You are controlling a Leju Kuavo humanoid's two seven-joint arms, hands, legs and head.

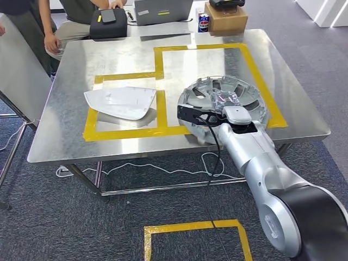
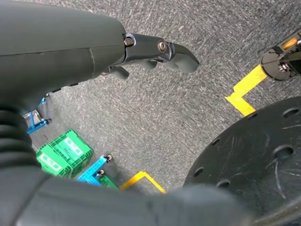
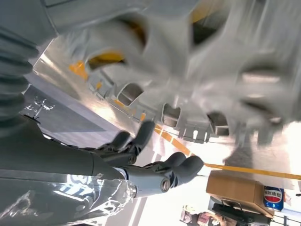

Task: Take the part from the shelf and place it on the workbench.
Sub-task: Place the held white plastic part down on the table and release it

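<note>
One silver wheel-cover part lies on the worktop inside yellow tape. Right hand at its near rim, fingers apart, seemingly released. Left hand hangs loosely curled, holding nothing.

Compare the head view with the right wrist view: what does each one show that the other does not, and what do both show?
Only the head view shows the white flat panel lying inside the left taped box, the black case at the table's far edge, and the taped box on the floor.

Only the right wrist view shows the right hand close up, fingers extended and apart, clear of the wheel cover's rim.

Both show the wheel cover, the steel table, the yellow tape, the cardboard box and the blue can.
</note>
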